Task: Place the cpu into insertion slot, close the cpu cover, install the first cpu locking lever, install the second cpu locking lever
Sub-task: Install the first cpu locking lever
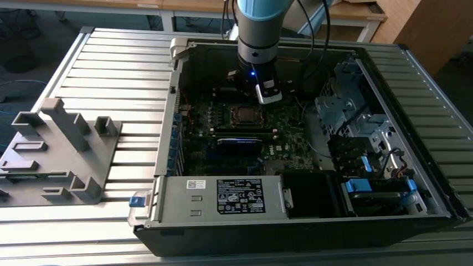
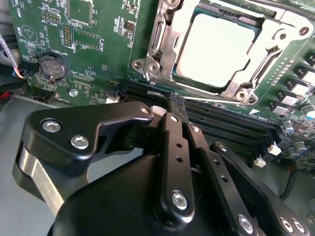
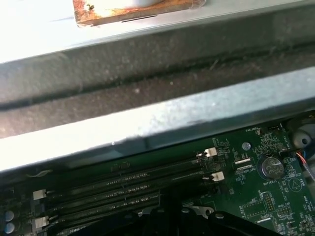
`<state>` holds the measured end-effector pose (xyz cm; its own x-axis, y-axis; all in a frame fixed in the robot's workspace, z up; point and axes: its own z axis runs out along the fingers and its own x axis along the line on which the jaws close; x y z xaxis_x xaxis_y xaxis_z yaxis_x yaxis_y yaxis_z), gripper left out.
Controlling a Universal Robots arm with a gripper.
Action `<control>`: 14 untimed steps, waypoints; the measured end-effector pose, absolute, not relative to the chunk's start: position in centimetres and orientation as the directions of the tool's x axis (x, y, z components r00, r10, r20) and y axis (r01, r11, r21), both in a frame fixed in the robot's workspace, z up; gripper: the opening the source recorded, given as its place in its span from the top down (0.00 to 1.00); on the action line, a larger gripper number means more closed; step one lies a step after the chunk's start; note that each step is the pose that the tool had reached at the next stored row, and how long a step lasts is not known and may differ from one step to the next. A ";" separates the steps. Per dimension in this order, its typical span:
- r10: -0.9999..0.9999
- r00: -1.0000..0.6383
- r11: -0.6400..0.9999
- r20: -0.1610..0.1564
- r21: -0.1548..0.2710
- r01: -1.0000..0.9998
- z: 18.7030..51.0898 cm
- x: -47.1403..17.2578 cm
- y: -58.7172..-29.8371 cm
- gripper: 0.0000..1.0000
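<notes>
In the second wrist view the cpu lies in the insertion slot, its pale metal top shining. The silvery cpu cover lies flat around it as a frame. My gripper hangs above the memory slots just beside the socket. Its black fingers are drawn together with nothing between them. In the exterior view the gripper stands over the green motherboard, just off the insertion slot toward the exterior view's back.
The open computer case walls in the board. A power supply box sits at the front and a drive cage on the exterior view's right. Memory slots and a coin battery lie near the socket. A grey fixture stands on the ribbed table.
</notes>
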<state>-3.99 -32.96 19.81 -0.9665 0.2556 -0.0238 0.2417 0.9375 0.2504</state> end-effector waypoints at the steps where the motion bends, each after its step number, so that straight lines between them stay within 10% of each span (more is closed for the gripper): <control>1: 0.256 -0.966 0.937 -0.026 0.251 0.241 19.8 -4.0 -33.0 0.89; 14: 0.256 -0.966 0.937 -0.047 0.259 0.235 19.7 -4.5 -33.0 0.89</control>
